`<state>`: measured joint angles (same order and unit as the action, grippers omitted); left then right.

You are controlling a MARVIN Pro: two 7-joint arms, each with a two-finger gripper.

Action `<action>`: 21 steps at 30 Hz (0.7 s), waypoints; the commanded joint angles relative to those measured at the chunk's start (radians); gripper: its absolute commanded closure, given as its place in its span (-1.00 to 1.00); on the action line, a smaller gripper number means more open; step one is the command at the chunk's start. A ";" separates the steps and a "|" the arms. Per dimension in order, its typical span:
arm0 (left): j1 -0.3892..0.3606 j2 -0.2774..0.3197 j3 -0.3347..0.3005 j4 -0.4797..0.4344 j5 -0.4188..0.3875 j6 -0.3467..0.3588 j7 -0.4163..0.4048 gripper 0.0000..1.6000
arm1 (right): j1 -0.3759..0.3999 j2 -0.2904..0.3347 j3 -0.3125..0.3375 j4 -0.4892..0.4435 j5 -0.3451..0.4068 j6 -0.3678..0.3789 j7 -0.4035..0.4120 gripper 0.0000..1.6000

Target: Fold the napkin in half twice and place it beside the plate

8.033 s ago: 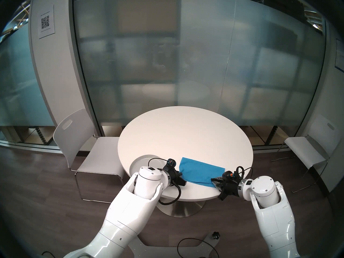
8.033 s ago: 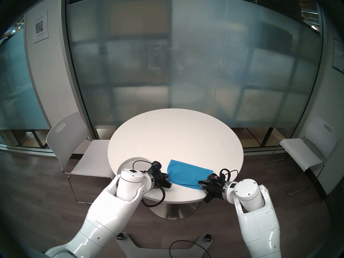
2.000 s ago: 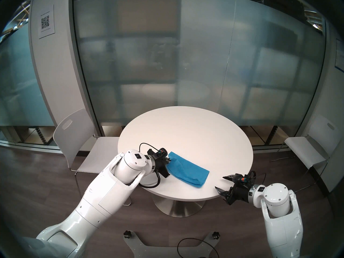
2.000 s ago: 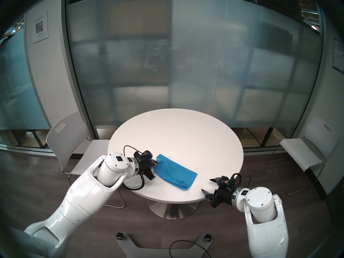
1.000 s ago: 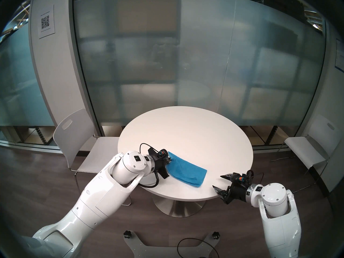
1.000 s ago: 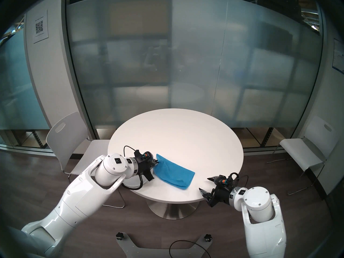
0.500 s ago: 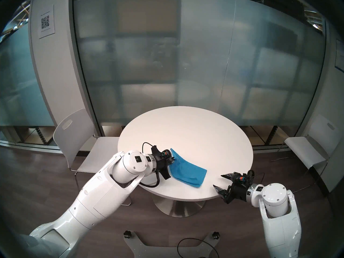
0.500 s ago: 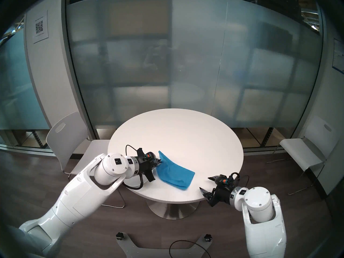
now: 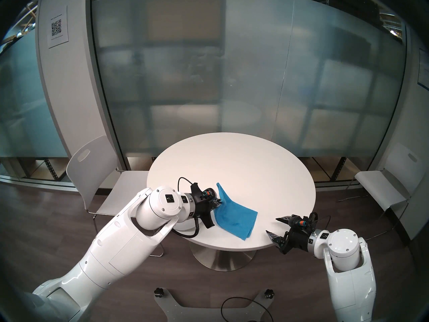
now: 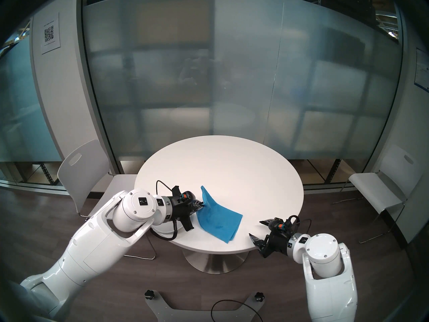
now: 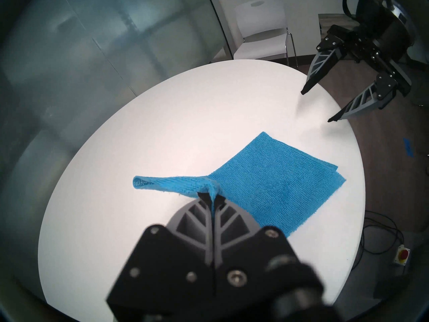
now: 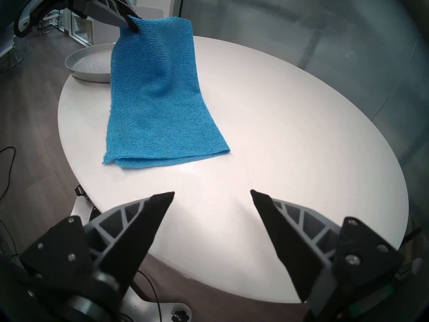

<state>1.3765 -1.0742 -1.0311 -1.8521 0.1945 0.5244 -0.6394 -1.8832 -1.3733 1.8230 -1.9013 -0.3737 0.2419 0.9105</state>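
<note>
A: Nearest us, at about four o'clock, our right gripper (image 9: 278,226) hangs spread and empty at the table (image 9: 232,165) edge.

B: Toward the middle lies the napkin (image 9: 234,218), a once-folded strip. Our left gripper (image 9: 218,203) pinches its end at nine o'clock, raised off the table.

A: We carry that end over toward the free end at four o'clock and lay the edges square.

B: Low and slow, or it bunches. The plate (image 12: 89,63) sits behind, at about eight o'clock.
</note>
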 commanded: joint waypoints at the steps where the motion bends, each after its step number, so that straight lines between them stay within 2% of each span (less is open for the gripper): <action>1: -0.002 -0.009 0.018 -0.024 0.020 0.000 0.014 1.00 | -0.007 -0.003 0.007 -0.028 0.011 -0.007 0.004 -0.71; 21: -0.054 -0.082 0.046 0.004 0.022 0.064 0.014 1.00 | -0.039 -0.021 0.039 -0.037 0.021 -0.030 0.001 -0.70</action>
<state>1.3541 -1.1168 -0.9840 -1.8450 0.2288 0.5770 -0.6216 -1.9186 -1.3880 1.8522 -1.9130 -0.3661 0.2246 0.9153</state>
